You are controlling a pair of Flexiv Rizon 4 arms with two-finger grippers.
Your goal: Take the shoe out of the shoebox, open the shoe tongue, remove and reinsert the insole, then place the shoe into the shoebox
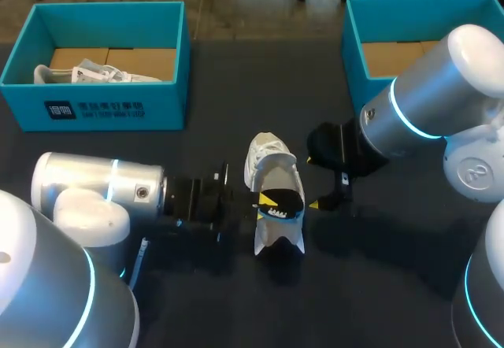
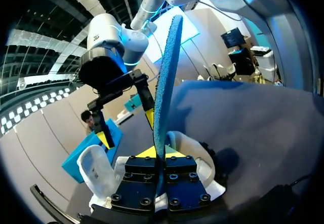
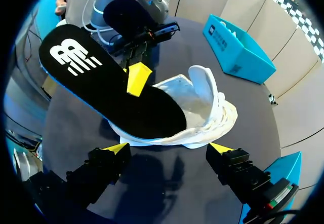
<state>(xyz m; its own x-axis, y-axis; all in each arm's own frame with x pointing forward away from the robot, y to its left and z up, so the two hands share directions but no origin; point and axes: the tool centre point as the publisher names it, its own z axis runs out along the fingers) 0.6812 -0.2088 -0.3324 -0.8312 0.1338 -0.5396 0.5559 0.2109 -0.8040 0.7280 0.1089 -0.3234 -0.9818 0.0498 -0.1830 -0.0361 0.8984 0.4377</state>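
A white shoe (image 1: 268,176) lies on the dark table between my two grippers. Its insole (image 3: 104,84), black on top with a white logo and blue underneath (image 2: 166,77), rests with one end in the shoe's opening and the other end raised out of it. My left gripper (image 1: 266,200) is shut on the insole's edge, which stands edge-on between its fingers (image 2: 159,155). My right gripper (image 3: 168,148) stands open just beside the shoe (image 3: 207,110), its yellow tips spread wide and touching nothing. From the left wrist, the right gripper (image 2: 126,127) shows beyond the shoe (image 2: 96,168).
A teal shoebox (image 1: 102,108) at the back left holds another white shoe (image 1: 87,72). A second teal shoebox (image 1: 354,57) stands at the back right, partly behind my right arm.
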